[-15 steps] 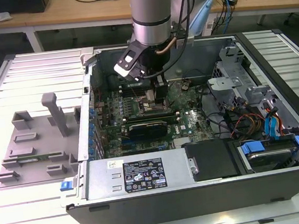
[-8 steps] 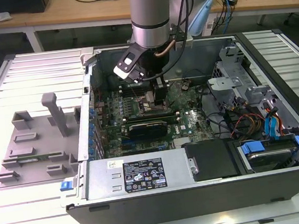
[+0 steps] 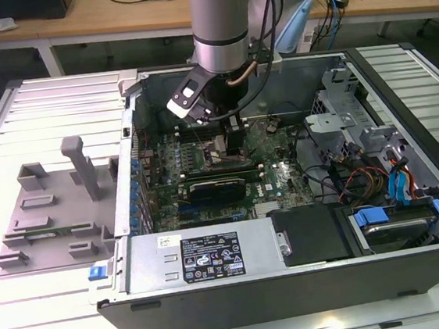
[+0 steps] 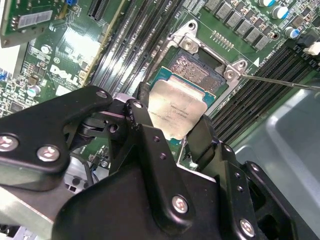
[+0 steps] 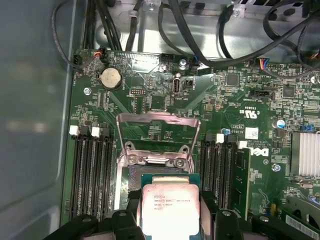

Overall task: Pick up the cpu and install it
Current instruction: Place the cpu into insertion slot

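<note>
A robot arm reaches down into an open computer case that lies on a white slatted surface. In both wrist views the black claw is clenched on the cpu, a small silvery square held flat with its metal top upward. The two fingers press on its opposite edges. The cpu hangs close over the green motherboard, partly covering the open socket, whose metal retaining frame stands raised behind it. It is not clear whether the chip is touching the socket yet. Rows of black memory slots run along both sides.

The likely hazard is misalignment. If the chip goes down tilted, offset or turned the wrong way, it could bend the fine socket contacts. The grip is only on thin edges, so a slip could drop it askew. The fingers could also knock the raised frame or the nearby slots
</note>
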Robot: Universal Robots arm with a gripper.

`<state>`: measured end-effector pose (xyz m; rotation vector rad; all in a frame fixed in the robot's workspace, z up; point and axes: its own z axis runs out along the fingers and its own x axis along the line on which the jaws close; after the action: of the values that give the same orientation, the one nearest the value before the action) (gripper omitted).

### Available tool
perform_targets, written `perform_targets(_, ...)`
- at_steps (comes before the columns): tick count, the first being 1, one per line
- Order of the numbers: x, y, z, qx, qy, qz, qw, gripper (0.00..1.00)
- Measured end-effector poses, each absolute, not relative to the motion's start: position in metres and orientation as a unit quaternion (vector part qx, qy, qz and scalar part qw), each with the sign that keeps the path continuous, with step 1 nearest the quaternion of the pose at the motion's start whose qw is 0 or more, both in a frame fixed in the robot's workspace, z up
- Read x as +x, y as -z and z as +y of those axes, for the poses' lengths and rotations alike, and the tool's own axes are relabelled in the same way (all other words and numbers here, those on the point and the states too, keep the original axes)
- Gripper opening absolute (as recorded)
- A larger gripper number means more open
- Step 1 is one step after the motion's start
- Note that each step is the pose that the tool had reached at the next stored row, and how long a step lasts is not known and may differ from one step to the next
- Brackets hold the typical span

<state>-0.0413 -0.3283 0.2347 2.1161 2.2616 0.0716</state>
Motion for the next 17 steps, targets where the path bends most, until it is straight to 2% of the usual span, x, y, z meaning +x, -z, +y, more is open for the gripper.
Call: perform_targets(17, -0.043, -0.222, -0.322, 0.691, -0.023, 0.722, 0.022, 0.55)
